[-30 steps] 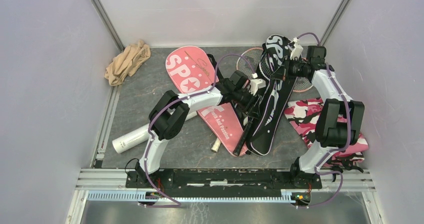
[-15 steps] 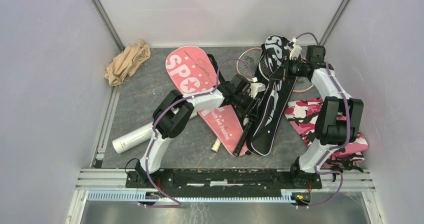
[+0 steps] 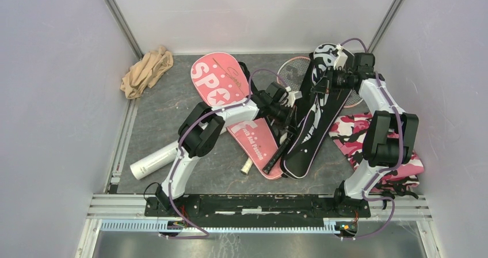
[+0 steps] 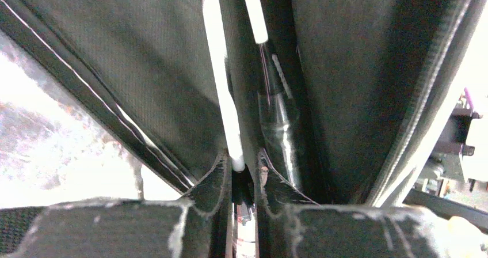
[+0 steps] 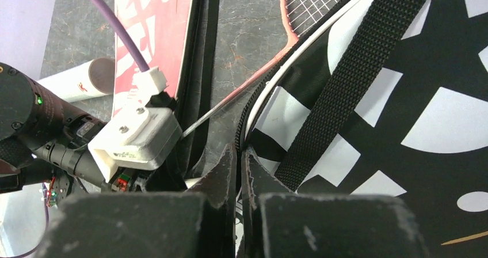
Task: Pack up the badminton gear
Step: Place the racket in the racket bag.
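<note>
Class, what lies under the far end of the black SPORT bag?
A pink-framed racket head pokes out from beneath the black bag, strings showing. The rest of its head is covered by the bag.

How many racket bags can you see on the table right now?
2. The pink bag lies centre-left; the black bag lies right of it, its left edge pinched in the right end effector. Another could be hidden underneath.
</note>
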`<state>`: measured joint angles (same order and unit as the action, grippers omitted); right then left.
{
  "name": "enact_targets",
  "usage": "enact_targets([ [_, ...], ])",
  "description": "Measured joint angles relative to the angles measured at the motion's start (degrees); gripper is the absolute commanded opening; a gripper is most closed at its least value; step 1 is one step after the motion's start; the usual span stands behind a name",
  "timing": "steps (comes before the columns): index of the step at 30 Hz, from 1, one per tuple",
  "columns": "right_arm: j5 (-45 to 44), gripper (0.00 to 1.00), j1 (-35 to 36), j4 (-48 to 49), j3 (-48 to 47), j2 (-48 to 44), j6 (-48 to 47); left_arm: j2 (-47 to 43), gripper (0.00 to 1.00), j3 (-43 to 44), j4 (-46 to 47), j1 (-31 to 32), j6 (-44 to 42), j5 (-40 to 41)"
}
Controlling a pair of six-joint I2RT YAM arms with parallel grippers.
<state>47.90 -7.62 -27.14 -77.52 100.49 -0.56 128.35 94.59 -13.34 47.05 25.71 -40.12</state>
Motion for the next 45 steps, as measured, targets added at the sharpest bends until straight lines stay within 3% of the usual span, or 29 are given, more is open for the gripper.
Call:
enact_targets([
  [20,-0.33,0.00,2.62,-0.37,0.50,0.02,-2.95,5.68,0.02,10.49,5.64,-0.04,12.94,7.34],
  [32,-0.46,0.00,2.23,1.18,0.52,0.02,-3.56,9.79,0.02,12.39,11.47,0.46,16.59,8.76],
  [45,-0.57,0.00,2.23,11.17,6.36,-0.17,5.11,11.04,0.02,12.41,14.40,0.83,22.77,10.49],
])
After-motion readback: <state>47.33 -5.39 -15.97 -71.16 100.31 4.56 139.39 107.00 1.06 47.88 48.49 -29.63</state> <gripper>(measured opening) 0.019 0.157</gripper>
